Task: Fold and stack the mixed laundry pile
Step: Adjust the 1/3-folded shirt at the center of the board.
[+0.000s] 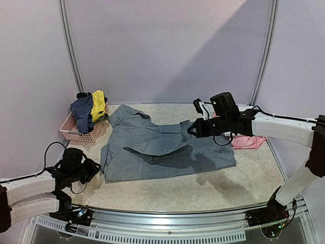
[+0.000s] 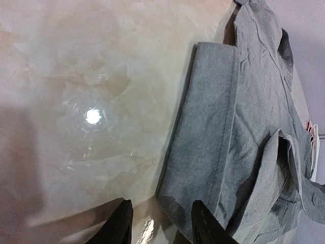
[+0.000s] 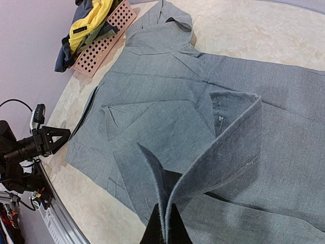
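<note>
Right end effector (image 3: 165, 224) pinching grey trousers (image 3: 162, 91), left end effector (image 2: 161, 216) parted, marbled beige table (image 1: 244, 184), lilac walls (image 1: 167, 46)

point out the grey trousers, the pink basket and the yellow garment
grey trousers (image 1: 152, 147), top external view, on the flat middle of the cloth
pink basket (image 1: 84, 134), top external view, on its lattice front wall
yellow garment (image 1: 97, 104), top external view, on its fold above the basket

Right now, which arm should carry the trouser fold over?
Right arm: jaws shut on a lifted fold of the trousers. Left arm: jaws open, empty, at the cloth's edge.
</note>
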Robot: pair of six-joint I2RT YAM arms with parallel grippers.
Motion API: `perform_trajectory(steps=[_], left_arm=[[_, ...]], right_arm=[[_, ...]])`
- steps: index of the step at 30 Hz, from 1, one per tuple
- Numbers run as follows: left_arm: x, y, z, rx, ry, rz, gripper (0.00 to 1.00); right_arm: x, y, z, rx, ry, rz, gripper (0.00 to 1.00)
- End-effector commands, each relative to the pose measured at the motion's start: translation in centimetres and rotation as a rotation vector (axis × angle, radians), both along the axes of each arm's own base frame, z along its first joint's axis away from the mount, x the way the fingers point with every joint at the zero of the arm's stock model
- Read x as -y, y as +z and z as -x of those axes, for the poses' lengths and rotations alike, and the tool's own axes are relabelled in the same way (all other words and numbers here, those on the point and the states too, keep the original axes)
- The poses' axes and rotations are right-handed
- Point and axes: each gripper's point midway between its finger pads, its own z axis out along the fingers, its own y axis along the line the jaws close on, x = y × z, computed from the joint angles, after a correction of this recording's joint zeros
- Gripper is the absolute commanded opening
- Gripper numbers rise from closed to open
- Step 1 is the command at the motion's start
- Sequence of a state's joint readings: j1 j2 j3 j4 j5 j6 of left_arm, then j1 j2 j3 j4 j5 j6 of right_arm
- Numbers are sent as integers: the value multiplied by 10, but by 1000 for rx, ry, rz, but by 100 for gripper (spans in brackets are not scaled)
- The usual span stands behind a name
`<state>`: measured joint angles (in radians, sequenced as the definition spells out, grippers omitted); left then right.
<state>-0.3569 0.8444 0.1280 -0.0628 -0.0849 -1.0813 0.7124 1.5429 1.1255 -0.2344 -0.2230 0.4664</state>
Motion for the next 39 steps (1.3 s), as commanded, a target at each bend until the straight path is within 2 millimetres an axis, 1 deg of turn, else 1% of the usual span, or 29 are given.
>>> perform_trajectory(steps=[1,6,9,13,14,17,18,21,24,27,29,34,37,39], left_arm=[[10,4,-15,51,-33,30,41],[15,-4,-20,30,-58,24,41],[22,-8,-22,19,-90,25,38],[32,-13,-22,22,-117,14,27],[34,-13,-22,25,-120,9,23],[36,-10,-25,35,-139,-19,2],[34,-10,-25,23,-141,-48,0],[27,0,-32,35,-173,-157,0],[13,12,-34,42,-184,-283,0],[-1,22,-30,38,-188,-384,0],[3,28,-33,68,-200,-376,0],[-5,21,-36,5,-168,-464,0],[-10,22,-42,-12,-151,-568,0],[-8,24,-43,-23,-156,-616,0]], right_arm=[[1,3,1,7,3,-20,0],[1,2,2,8,4,-21,0],[1,1,2,8,4,-20,0],[1,-3,0,6,1,-15,0],[1,-4,0,2,0,-14,0],[0,-6,0,-2,0,-11,0],[0,-6,0,-2,-2,-12,0],[0,-6,-1,-2,-3,-10,0],[0,-3,-1,-1,1,-2,0],[1,-1,-1,6,2,8,0],[3,1,-1,14,0,11,0],[3,1,0,10,2,12,0],[5,-2,1,5,-2,20,0],[6,-4,3,-1,-2,22,0]])
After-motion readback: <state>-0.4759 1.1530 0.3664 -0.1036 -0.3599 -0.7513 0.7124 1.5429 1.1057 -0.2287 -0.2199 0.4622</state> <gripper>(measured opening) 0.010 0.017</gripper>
